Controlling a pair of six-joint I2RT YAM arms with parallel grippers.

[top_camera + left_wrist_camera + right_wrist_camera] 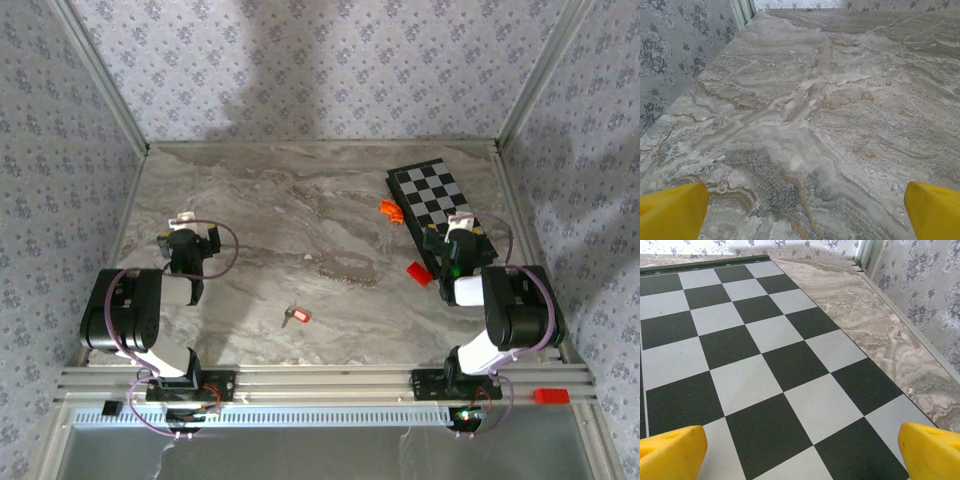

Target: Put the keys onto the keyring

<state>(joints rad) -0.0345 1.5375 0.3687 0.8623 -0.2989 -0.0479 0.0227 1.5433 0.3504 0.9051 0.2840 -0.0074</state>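
the left arm is folded back on itself, and the left gripper points toward the far wall, low over the bare table. its yellow fingers stand wide apart. the right arm is folded the same way, with the right gripper over the near end of the checkerboard, jaws also wide apart. the keys lie on the table near the front edge, between the arms. the keyring is attached to them.
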